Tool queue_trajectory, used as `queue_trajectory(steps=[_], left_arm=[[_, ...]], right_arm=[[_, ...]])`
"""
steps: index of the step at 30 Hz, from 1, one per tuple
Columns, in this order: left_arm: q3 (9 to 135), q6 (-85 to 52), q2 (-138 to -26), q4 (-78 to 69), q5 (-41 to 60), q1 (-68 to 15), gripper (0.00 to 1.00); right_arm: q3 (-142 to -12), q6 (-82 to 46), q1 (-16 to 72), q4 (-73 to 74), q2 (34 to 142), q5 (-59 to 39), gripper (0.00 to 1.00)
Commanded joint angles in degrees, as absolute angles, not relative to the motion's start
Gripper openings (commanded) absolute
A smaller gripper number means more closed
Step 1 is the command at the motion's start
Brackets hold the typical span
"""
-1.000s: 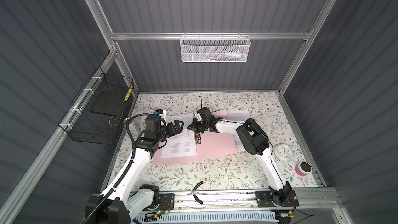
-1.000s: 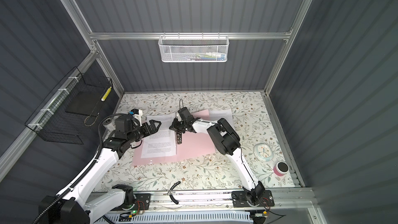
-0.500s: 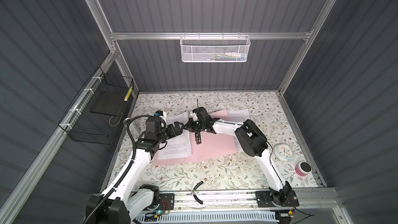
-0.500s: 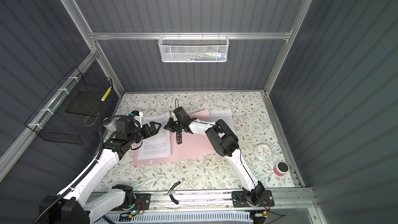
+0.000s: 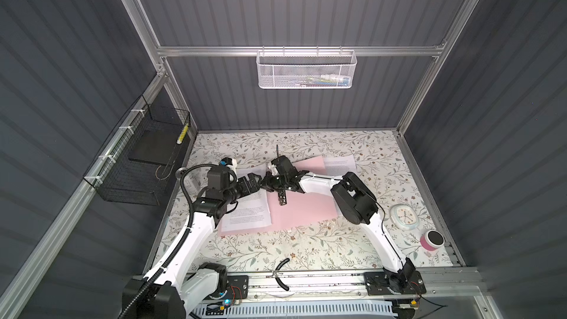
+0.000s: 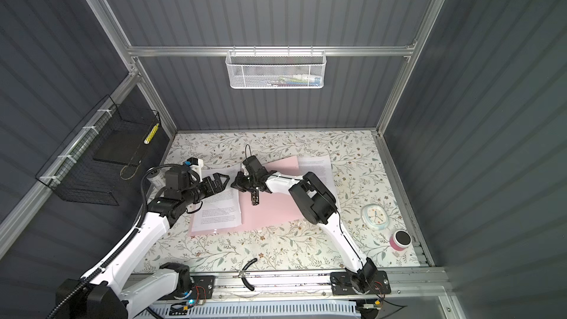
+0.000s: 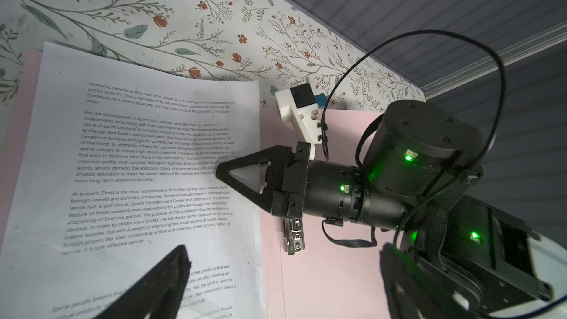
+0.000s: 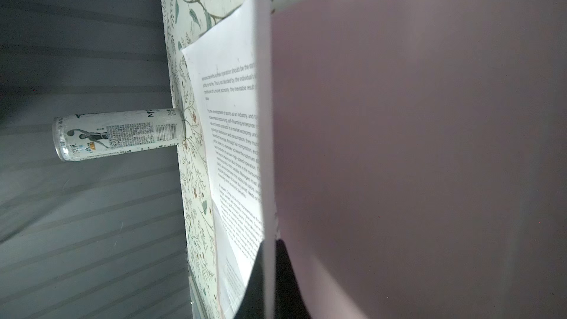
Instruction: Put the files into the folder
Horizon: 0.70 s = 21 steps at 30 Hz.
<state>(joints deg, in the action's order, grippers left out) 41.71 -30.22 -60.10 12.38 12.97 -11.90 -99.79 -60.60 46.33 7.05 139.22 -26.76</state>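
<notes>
Black wire basket [image 5: 135, 164] hangs on the left wall with a dark flat slab [image 5: 152, 148] inside it. Next along, a slim white drink can [image 8: 116, 136] stands upright on the floral tabletop [image 5: 276, 250], near that wall and apart from the paper.

My left gripper [image 5: 254, 181] has its jaws spread wide and carries nothing. It hovers over the far part of the files [image 5: 247, 214], and its wrist view shows both of its fingers [image 7: 153, 286], one above the printed text and one farther right. The files lie flat on the left cover of the folder [image 5: 306, 210], which is spread open on the table. Pink shows past the paper's left and near edges.

My right gripper [image 5: 264, 183] is stretched across the middle, its tips almost meeting my left ones. Its jaws are closed tight on the files' spine-side edge. In the right wrist view a white strip of paper runs edge-on between the two dark fingers [image 8: 251, 296]. The metal clip bar [image 5: 282, 202] sits on the folder's spine, just beside the sheet's edge and not touching it.

The right cover is plain pink, with my right arm over it. At its far right corner lies a loose printed sheet [image 5: 340, 164]; I cannot tell whether it goes under the cover. Farther right rest a small clock [image 5: 405, 216] and a pink cylinder with a black top [image 5: 432, 239], both well apart from the folder.
</notes>
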Motion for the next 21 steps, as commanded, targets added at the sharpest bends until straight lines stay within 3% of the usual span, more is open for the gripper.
queue_trajectory(steps=[1, 21], left_arm=[[41.02, -29.62, -59.22, 12.84, 12.45, -11.51, 0.97], [39.73, -29.53, -58.73, 12.88, 11.1, -11.51, 0.97]], right_arm=[[-101.45, -61.43, 47.19, 6.66, 141.28, -26.26, 0.0], [-99.96, -65.95, 48.34, 6.41, 141.13, -23.63, 0.0]])
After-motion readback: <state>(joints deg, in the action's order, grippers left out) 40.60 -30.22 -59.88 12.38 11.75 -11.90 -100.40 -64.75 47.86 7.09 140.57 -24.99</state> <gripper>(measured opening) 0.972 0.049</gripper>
